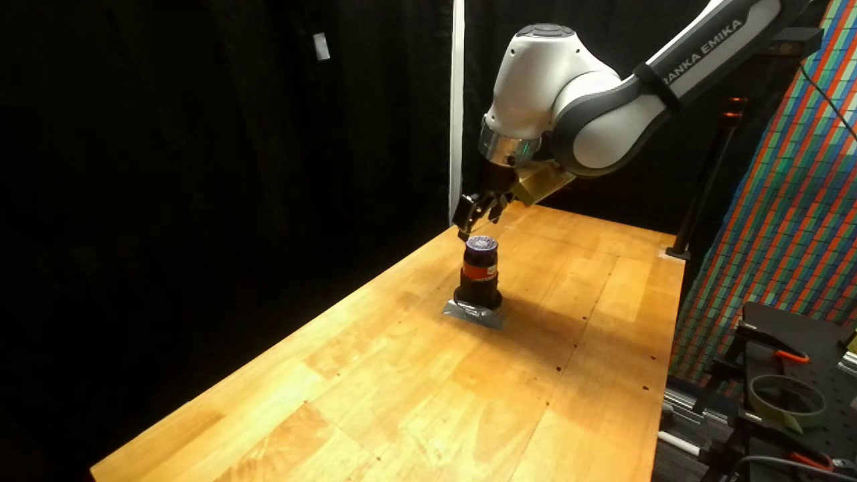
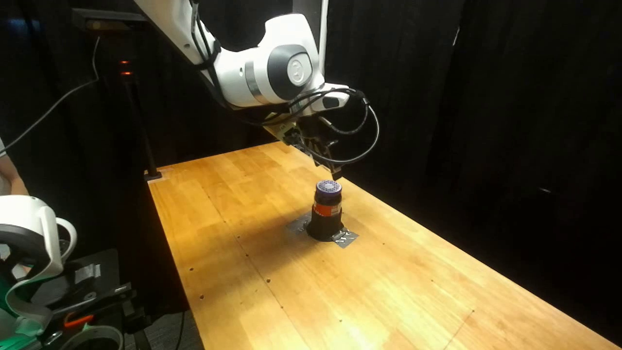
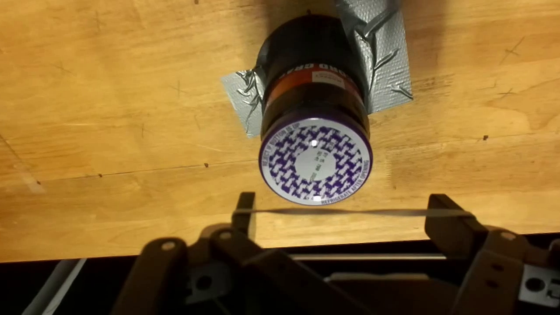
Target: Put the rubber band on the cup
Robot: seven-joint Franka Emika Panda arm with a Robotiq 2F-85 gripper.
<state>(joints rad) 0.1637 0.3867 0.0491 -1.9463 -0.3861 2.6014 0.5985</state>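
Note:
The cup [image 1: 480, 272] is a small dark cylinder with a reddish-orange band and a purple-and-white lid. It stands upright on a wider dark base, also in an exterior view [image 2: 327, 210] and in the wrist view [image 3: 315, 107]. My gripper [image 3: 343, 210] is open. The rubber band [image 3: 315, 211], thin and greyish, is stretched between the outsides of its two fingers, with a twist in it. In both exterior views the gripper [image 1: 479, 226] [image 2: 326, 167] is slightly above the lid and off to one side. The band's far strand is not clearly visible.
Silver tape [image 3: 389, 61] fixes the cup's base to the wooden table [image 1: 428, 402]. The table's edge lies close to the gripper in the wrist view. A black post [image 1: 703, 181] stands at a far corner. A dark cart [image 1: 790, 335] with a tape roll stands beside the table.

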